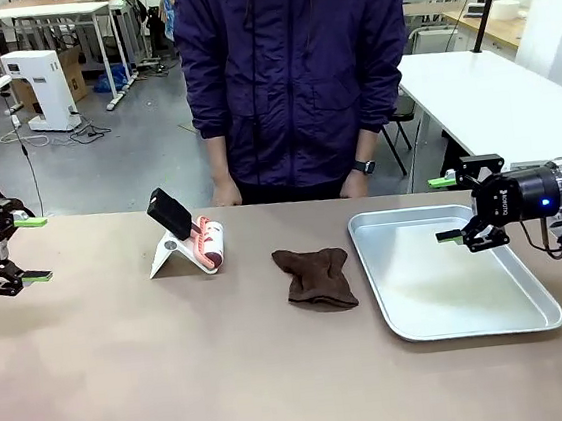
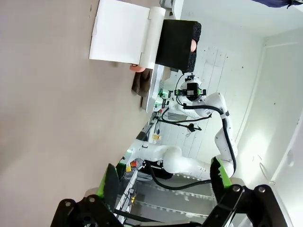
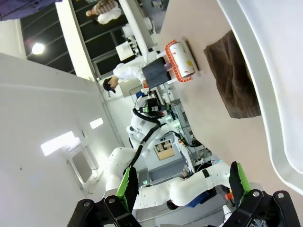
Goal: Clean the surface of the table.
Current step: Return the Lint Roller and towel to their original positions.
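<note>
The taupe-brown table [image 1: 176,362] spreads across the front view. A crumpled brown cloth [image 1: 315,277] lies near its middle, and the right wrist view shows the same cloth [image 3: 234,75] beside the tray rim. My left gripper [image 1: 36,250] hovers open at the far left edge, holding nothing. My right gripper [image 1: 446,209] hangs open over the tray's far end, also holding nothing. In the left wrist view my left gripper [image 2: 164,179] is spread wide above the bare table [image 2: 47,118]. The right gripper [image 3: 183,184] is equally wide in its own view.
A shallow silver tray [image 1: 534,317] lies at the right. A lint roller [image 1: 211,244] with a pink handle leans on a white stand [image 1: 170,254] left of the cloth. A person in a dark jacket [image 1: 296,68] stands at the far edge, hands by the table.
</note>
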Available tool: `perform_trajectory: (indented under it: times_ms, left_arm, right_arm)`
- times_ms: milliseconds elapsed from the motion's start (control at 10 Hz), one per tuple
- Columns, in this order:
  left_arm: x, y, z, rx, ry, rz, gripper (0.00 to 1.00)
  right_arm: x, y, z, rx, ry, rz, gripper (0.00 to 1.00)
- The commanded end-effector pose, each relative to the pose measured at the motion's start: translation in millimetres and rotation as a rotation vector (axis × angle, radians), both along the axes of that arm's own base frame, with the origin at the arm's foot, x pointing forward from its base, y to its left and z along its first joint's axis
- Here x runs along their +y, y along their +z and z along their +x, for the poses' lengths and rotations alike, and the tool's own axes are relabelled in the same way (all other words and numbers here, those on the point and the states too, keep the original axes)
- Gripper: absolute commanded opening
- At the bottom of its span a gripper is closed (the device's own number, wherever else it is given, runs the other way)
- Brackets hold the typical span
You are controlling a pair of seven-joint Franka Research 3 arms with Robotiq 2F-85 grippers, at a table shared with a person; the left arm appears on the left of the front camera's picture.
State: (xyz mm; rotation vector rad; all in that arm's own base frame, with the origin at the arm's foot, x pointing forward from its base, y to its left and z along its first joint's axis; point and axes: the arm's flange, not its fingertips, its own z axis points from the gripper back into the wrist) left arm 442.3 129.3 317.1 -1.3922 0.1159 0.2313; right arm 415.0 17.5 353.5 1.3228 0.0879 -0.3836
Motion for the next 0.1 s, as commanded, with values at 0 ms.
perform_trajectory:
  times_ms: [0]
  left_arm:
    - [-3.2,2.8,-4.8,-0.005,0.003,-0.004,1.0]
  right_arm:
    - [-2.0,2.0,-1.5,-0.002,0.012,-0.006,1.0]
